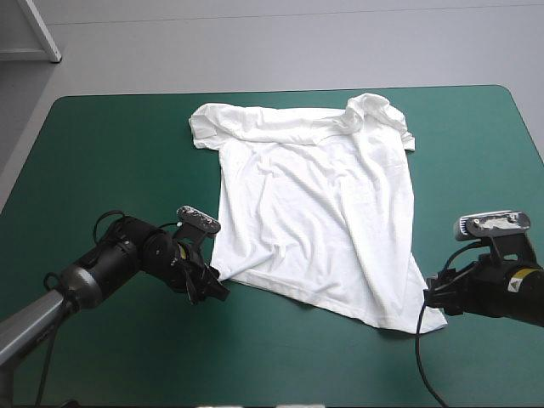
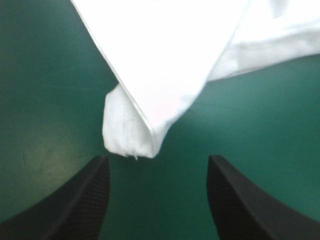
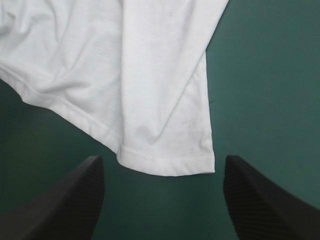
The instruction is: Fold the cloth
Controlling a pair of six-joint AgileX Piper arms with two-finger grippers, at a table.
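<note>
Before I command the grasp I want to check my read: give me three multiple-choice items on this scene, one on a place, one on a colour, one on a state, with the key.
1. Where is the left gripper? A. Over the collar. B. At the T-shirt's near hem corner. C. On a sleeve.
2. What colour is the T-shirt? A. Brown. B. Grey. C. White.
3. How is the right gripper? A. Open, a hem corner at its fingertips. B. Shut on the T-shirt. C. Shut, empty.
Key: B, the corner lies just ahead of its fingers; C, it shows white on the teal-green cover; A, its fingers stand apart, nothing pinched.
</note>
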